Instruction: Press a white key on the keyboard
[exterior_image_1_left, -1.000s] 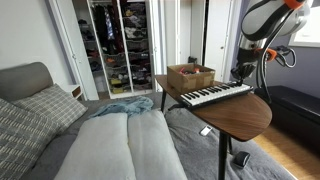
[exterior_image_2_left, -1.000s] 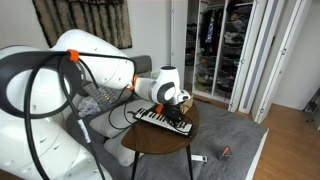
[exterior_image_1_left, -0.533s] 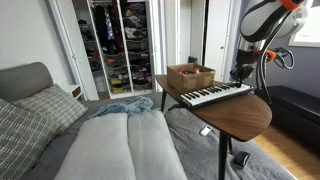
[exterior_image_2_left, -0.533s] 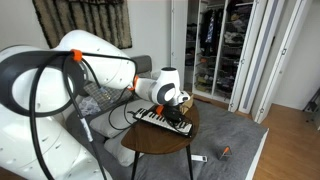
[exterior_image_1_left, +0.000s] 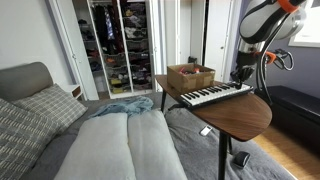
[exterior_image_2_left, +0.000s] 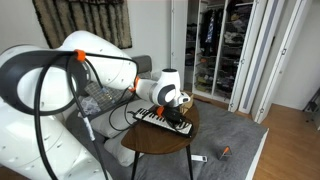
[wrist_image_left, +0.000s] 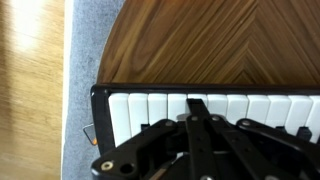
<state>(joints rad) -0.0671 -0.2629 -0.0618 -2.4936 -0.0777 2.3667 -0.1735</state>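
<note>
A clenched, empty gripper (wrist_image_left: 197, 106) hangs over the keyboard (wrist_image_left: 140, 108); it should descend straight and gently onto one white key.

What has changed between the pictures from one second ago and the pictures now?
Only the arm has shifted slightly. The gripper stays over one end of the keyboard with its fingers together, and it has taken hold of nothing and let go of nothing. The keyboard and the cardboard box lie on the wooden table as before.
</note>
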